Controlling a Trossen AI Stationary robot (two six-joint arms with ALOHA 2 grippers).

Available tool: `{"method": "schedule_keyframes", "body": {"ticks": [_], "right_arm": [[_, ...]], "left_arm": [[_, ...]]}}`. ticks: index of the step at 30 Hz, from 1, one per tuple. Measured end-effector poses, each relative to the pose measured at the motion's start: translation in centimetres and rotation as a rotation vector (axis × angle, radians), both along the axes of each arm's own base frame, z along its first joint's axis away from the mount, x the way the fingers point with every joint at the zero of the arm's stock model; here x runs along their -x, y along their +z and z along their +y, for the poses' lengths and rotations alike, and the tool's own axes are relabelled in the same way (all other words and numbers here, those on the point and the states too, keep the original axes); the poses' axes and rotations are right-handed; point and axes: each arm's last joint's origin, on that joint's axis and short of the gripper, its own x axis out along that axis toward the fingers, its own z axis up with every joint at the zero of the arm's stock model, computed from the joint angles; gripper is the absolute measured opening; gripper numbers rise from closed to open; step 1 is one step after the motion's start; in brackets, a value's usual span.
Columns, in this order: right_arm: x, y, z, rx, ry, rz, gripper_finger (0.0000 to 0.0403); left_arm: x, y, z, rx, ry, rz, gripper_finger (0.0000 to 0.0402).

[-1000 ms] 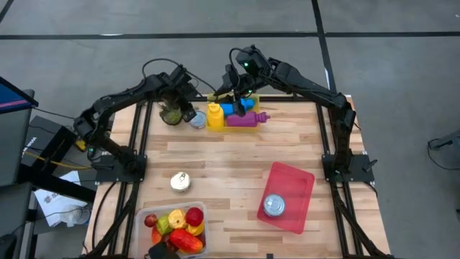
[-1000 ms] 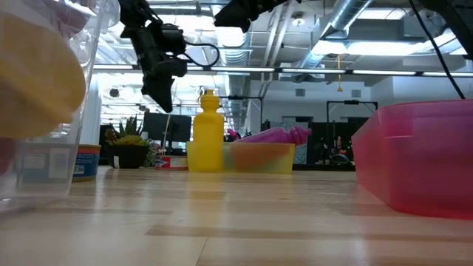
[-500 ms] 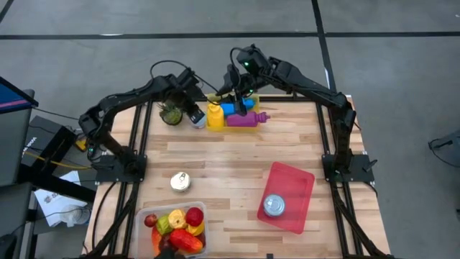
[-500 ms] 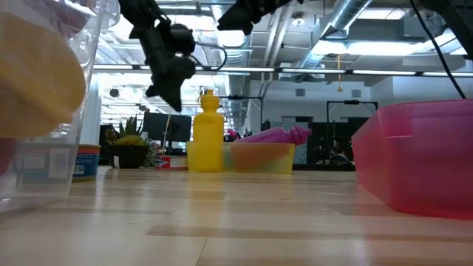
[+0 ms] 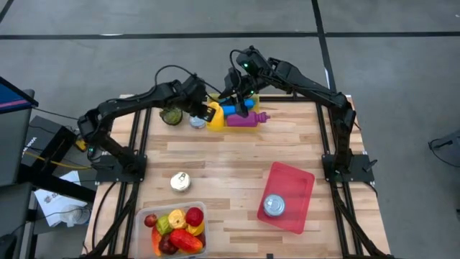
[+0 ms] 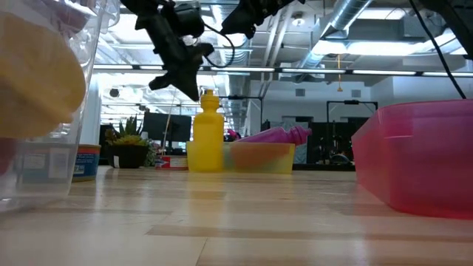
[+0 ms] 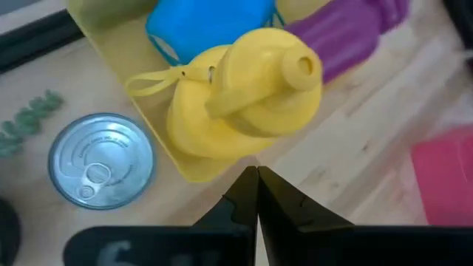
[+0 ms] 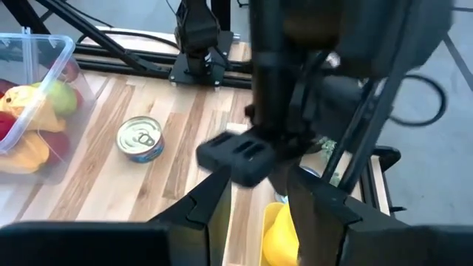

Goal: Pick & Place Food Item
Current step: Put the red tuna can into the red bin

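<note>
Food shows in several places. A clear tub of fruit (image 5: 176,226) stands at the near left, one tin (image 5: 180,181) on the bare wood, and another tin (image 5: 274,206) in the red tray (image 5: 298,188). A third tin (image 7: 101,159) stands at the far edge beside a yellow tray (image 7: 126,52). That tray holds a yellow bottle (image 7: 244,96), a blue bottle (image 7: 211,22) and a purple bottle (image 7: 347,37). My left gripper (image 7: 256,193) hovers shut just above and left of the yellow bottle (image 6: 208,137). My right gripper (image 8: 259,199) hangs open above the tray, with nothing between its fingers.
A potted plant (image 5: 171,114) stands at the far left corner, close to my left arm. The two arms are close together over the far edge (image 5: 223,97). Bare wood (image 5: 230,165) lies between the bottles and the near containers.
My left gripper has moved toward the table's right along the far edge, away from the plant and over to the yellow bottle. It has rolled about its own axis on the way. My right arm has kept still.
</note>
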Motion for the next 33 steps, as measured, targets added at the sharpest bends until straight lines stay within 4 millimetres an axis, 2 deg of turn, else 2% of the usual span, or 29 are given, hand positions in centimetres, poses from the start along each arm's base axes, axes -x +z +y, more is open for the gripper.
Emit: {"method": "schedule_keyframes", "body": {"ticks": [6, 14, 18, 21, 25, 30, 33], "right_arm": [[0.0, 0.1, 0.0, -0.011, -0.009, -0.005, 0.0123], [-0.5, 0.1, 1.0, -0.006, 0.017, -0.016, 0.0123], [-1.0, 0.4, 1.6, 0.006, 0.034, -0.05, 0.0123], [-1.3, 0.5, 2.3, -0.007, 0.036, -0.052, 0.0123], [-1.2, 0.2, 2.5, -0.148, -0.046, -0.01, 0.0123], [0.1, -0.7, 1.0, -0.276, -0.157, 0.117, 0.0123], [1.1, -1.2, 0.2, -0.308, -0.195, 0.195, 0.0123]], "left_arm": [[-0.2, -0.1, 0.2, -0.079, 0.064, 0.038, 0.0006], [0.0, 2.8, -0.3, -0.197, 0.008, -0.13, 0.001], [-0.1, 3.4, -0.7, -0.189, 0.013, -0.178, 0.0012], [0.0, 2.3, -0.8, -0.151, 0.045, -0.086, 0.0012], [0.6, 0.2, -0.1, -0.151, 0.152, 0.115, 0.0003], [0.2, -2.0, 1.5, -0.06, 0.223, 0.158, 0.0001], [-0.4, -4.0, 2.3, 0.009, 0.251, 0.192, 0.0001]]}}
